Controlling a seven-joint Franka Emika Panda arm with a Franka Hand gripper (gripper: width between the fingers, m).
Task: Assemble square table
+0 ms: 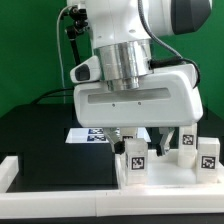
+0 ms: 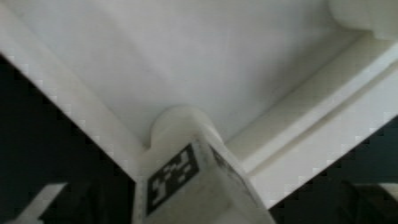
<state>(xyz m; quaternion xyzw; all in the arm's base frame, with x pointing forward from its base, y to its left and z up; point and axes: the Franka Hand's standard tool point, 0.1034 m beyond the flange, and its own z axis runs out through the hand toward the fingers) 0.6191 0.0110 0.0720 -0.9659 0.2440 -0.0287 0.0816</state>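
Beneath your open two-finger gripper (image 1: 140,140) stands a short white tagged plastic leg (image 1: 133,160) on the large flat white square panel (image 1: 170,178) — light, stiff, slick; pinch its flat sides, not the top.

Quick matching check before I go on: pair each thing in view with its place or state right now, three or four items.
Things:
1. gripper
2. tagged leg below the gripper
3. marker board
4. white bar

Places or states:
A. flat on the black table, behind the gripper
B. at the exterior view's left edge
C. open, holding nothing
D. upright, tag facing the camera

Pairs: 1-C, 2-D, 3-A, 4-B
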